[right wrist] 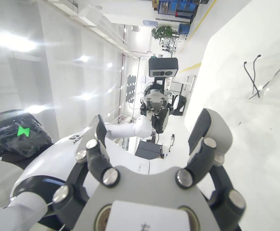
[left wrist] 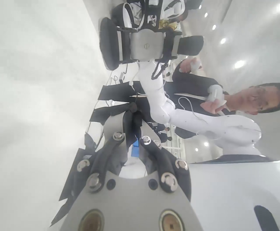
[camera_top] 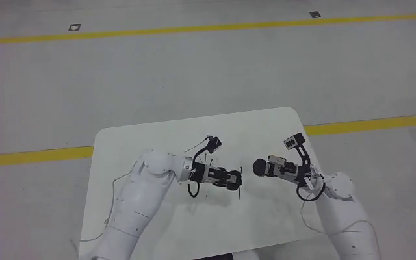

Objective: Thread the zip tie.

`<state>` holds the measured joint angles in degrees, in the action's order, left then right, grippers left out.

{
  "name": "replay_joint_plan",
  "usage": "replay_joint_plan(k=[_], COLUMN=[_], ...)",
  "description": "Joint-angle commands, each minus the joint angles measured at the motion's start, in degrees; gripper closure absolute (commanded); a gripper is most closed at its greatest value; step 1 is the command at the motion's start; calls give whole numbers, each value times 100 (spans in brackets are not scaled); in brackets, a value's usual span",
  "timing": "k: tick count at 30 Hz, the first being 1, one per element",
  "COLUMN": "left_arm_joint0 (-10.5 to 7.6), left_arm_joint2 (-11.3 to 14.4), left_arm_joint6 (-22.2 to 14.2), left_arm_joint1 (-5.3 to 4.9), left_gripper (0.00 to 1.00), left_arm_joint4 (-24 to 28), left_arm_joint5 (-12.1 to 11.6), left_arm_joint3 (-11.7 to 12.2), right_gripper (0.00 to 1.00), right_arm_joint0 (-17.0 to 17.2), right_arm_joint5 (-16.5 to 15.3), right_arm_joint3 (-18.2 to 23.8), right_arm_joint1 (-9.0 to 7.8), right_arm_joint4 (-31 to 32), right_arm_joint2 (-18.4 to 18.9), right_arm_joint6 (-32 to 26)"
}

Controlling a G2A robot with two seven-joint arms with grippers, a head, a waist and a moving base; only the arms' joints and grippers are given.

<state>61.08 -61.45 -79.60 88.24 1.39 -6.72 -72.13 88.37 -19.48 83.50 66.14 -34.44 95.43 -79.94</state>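
Left gripper pinches the zip tie, fingers closed. Right wrist view reveals the right gripper spread wide, empty, plus loose ties on the table.

The setting is a large indoor robotics lab or test hall, not a home. A white desk with rounded corners stands alone on a smooth, pale grey floor. Long yellow painted lines mark this floor, one well beyond the desk's far edge and another running out from both its sides. Small dark square floor plates sit near the farther line. Past the desk, tall blue storage racks, a blue container and a green potted plant stand in the hall. A white board printed with black squares shows there too, under rows of bright ceiling lights.
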Motion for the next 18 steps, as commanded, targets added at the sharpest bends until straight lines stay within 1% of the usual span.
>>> replay_joint_plan(k=[1, 6, 7, 8, 10, 11, 14, 16, 17, 18], left_arm_joint0=[-42, -42, -22, -2, 24, 13, -13, -32, -37, -38], left_arm_joint2=[28, 28, 44, 92, 128, 155, 211, 231, 242, 240], left_arm_joint6=[26, 26, 111, 163, 134, 94, 16, 22, 31, 32], left_arm_joint1=[-21, -21, -24, -31, -47, -58, -92, -118, -136, -150], left_gripper=[100, 100, 100, 100, 100, 100, 100, 100, 100, 100], left_arm_joint4=[-131, -131, -149, -167, 90, 126, 318, 348, 375, 426], left_arm_joint5=[-34, -34, -28, -11, -14, -12, -14, -3, 15, 29], left_arm_joint3=[49, 49, 37, 3, -28, -39, -65, -79, -81, -79], right_gripper=[0, 0, 0, 0, 0, 0, 0, 0, 21, 47], right_arm_joint0=[-26, -26, -26, -17, 48, 66, -25, -77, -107, -120], right_arm_joint5=[0, 0, 0, 0, 0, 0, 0, 0, 0, 0], right_arm_joint3=[5, 5, 5, 38, 178, 145, 57, -6, -29, -43], right_arm_joint1=[31, 31, 31, 27, 17, 21, 23, 25, 26, 28], right_arm_joint4=[-138, -138, -138, -28, 447, 486, 695, 763, 783, 789], right_arm_joint2=[-69, -69, -69, -83, -151, -223, -384, -470, -510, -534], right_arm_joint6=[30, 30, 30, 83, 250, 282, 356, 389, 413, 431])
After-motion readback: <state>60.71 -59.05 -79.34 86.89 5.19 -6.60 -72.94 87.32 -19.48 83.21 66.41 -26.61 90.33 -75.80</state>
